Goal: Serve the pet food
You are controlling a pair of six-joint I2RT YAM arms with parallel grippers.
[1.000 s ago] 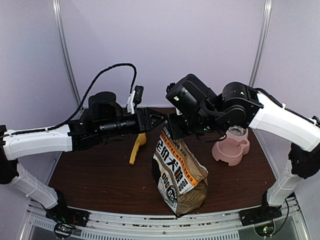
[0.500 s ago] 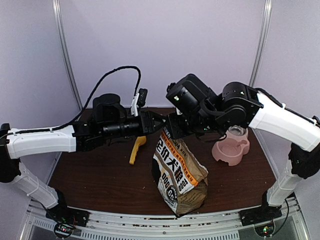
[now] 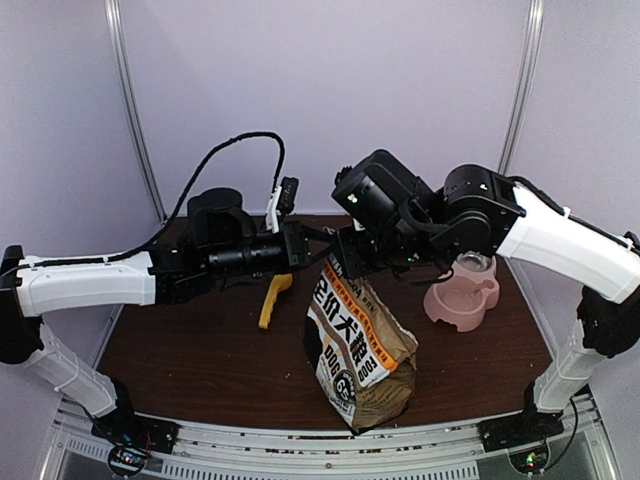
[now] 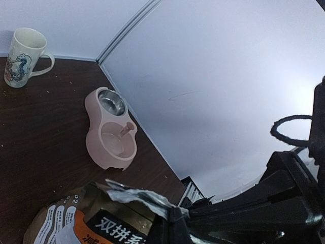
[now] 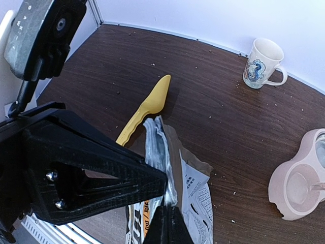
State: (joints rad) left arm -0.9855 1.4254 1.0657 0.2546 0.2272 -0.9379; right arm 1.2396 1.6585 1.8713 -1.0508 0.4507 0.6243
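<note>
Jaws of our 2 arms, left and right, each pinch the foil lip of the bag [image 3: 360, 345] standing on the worktop [image 3: 200, 360], pet food hidden inside, so we should part them evenly and gently, keeping it upright to avoid spills.

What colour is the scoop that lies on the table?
The scoop is yellow, seen best in the right wrist view.

I see a yellow plastic scoop [image 5: 144, 109] lying flat on the dark brown wooden table [image 3: 200, 350], a pink double bowl [image 4: 94, 142] well apart from it, and a white patterned mug [image 4: 23, 57] upright beyond.
</note>
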